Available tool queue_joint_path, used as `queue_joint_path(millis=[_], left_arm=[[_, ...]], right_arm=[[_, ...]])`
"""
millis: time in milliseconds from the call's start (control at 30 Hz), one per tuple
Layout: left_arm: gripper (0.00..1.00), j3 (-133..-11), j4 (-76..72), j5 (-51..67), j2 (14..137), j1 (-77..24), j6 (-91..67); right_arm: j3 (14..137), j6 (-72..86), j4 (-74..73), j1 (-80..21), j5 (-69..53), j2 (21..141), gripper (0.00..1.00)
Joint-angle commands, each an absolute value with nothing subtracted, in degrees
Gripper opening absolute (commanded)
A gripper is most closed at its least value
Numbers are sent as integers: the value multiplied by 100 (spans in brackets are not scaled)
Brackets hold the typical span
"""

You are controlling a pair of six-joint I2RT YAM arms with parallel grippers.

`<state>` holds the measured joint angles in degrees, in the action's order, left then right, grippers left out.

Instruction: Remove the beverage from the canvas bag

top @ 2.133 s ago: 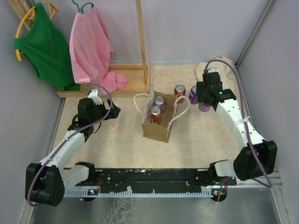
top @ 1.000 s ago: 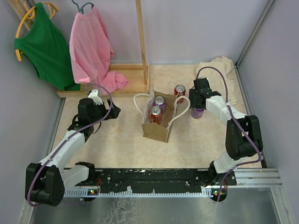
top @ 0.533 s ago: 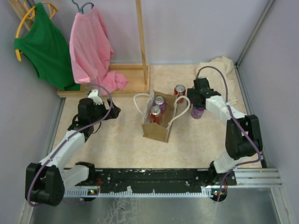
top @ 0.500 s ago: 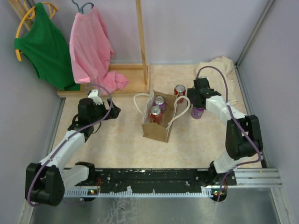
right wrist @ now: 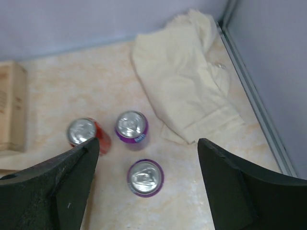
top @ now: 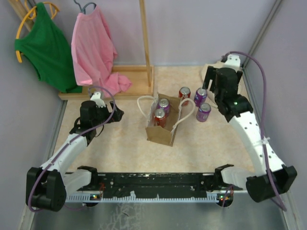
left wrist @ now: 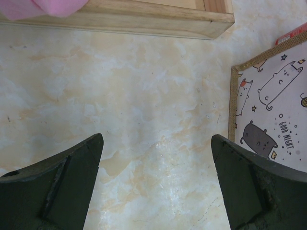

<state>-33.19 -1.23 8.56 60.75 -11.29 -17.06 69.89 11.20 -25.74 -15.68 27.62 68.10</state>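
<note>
Standing upright at the middle of the table (top: 120, 143) in the overhead view, the canvas bag (top: 159, 132) holds two drinks: a red soda can (top: 159, 116) nearer the arms and a purple-rimmed can (top: 163, 104) behind it. Its white handles (top: 138, 106) flop out to either side. Three more cans stand on the table to its right: a loose red can (top: 184, 92), a far purple can (top: 200, 96) and a near purple can (top: 203, 112). The left gripper (top: 114, 114) sits low, left of the bag and apart from it. The right gripper (top: 210, 82) hangs above the loose cans, touching none. A pink garment (top: 93, 48) and a green garment (top: 45, 45) hang at the back, by a wooden rack base (top: 129, 79).

The left wrist view shows its jaws spread wide over bare marbled table, nothing between them, with the bag's cat-printed side at the right edge.

The right wrist view shows jaws likewise parted and empty, looking down on the three loose cans beside a crumpled cream cloth (right wrist: 187, 81).
</note>
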Motion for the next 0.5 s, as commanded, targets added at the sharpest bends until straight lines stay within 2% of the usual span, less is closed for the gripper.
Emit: queue_joint_path(millis=[0,133,233,467], left_arm=[[100,-3362,-228,879,6064,-1178,-1744],[100,-3375,-230,939,6060,-1180,-1766],[100,-3363,-228,944,6027,-1187,-1783],[100,-3301,-215,923,5875,-1194,-1793]], right_arm=[[7677,1085,-2457,-2312,3061,6421,81],[8220,954,-2686,-3280,3235,6682,73],[8475,839,-2729,-3966,3409,7057,71],[8387,1269,-2563,-4223,2789,7891,71]])
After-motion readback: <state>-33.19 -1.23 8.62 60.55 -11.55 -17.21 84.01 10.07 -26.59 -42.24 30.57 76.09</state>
